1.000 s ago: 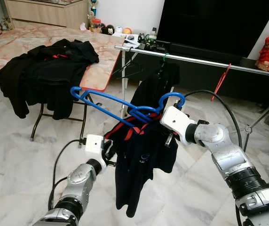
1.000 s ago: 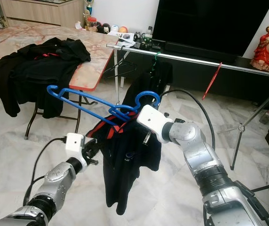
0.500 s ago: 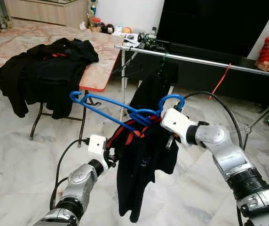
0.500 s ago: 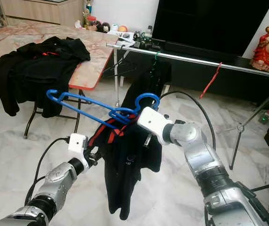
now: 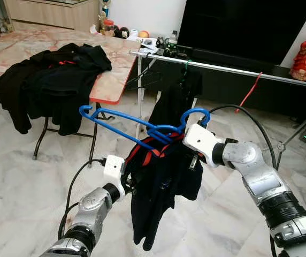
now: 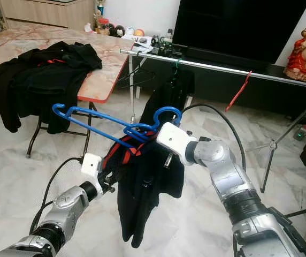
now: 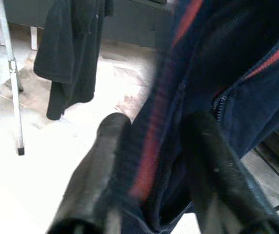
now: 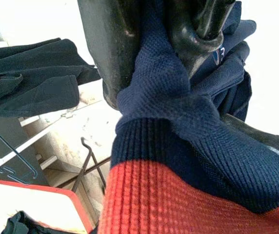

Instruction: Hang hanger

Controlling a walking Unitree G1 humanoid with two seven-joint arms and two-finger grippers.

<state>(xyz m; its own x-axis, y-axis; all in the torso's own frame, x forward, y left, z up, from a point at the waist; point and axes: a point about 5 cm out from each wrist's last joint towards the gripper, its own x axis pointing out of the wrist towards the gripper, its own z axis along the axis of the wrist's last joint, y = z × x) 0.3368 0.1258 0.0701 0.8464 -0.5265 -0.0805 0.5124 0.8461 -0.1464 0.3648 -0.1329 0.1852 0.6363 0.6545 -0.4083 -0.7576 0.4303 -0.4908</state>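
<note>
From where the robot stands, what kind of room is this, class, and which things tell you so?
Probably a home living room used for laundry: a large dark TV screen against the wall, a clothes rail with garments hanging, a folding table heaped with black clothes, and a marble floor.

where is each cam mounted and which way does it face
Left eye, head: looks down at blue hanger carrying a navy shirt; both silver arms show.
Right eye: same scene, rail behind.
Left wrist: along left gripper, fingers around shirt.
Right wrist: along right gripper, gripping shirt.
All four share the shirt.
</note>
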